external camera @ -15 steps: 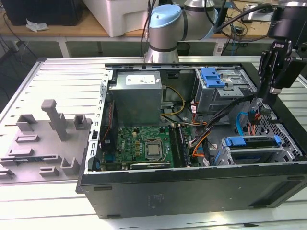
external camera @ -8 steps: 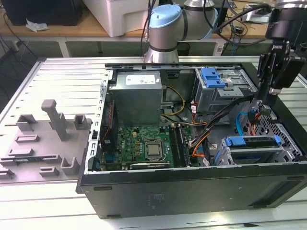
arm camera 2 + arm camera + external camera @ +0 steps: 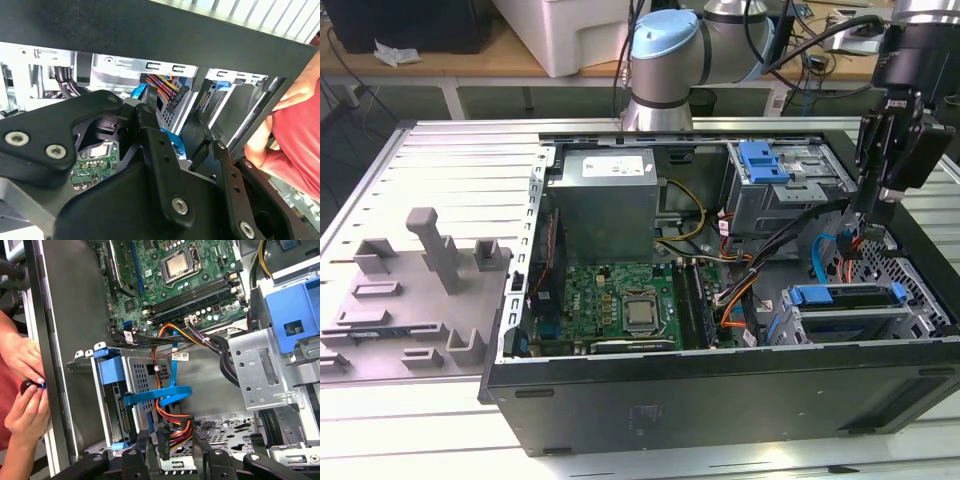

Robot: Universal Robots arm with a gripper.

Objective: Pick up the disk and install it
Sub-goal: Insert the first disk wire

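Note:
The disk (image 3: pixel 848 297) sits in the lower grey drive cage (image 3: pixel 790 325) at the exterior view's right of the open computer case, its blue end handle (image 3: pixel 817 297) facing the motherboard. The first wrist view shows that blue handle (image 3: pixel 109 374) at the cage mouth. My gripper (image 3: pixel 866 218) hangs inside the case just behind the cage. Its black fingers (image 3: pixel 143 444) stand apart on either side of a black plug with orange, red and black wires (image 3: pixel 172 437). In the second wrist view a blue flat cable (image 3: pixel 172 141) shows through the gap of the gripper (image 3: pixel 172 134). The plug is gripped.
A blue plastic bracket (image 3: pixel 764 160) tops the upper drive cage. The motherboard (image 3: pixel 620 300) and power supply (image 3: pixel 605 195) fill the case's left half. Cable bundles (image 3: pixel 200 337) cross the middle. A person's hands (image 3: pixel 22 390) rest at the case wall. Grey fixtures (image 3: pixel 430 270) stand on the table.

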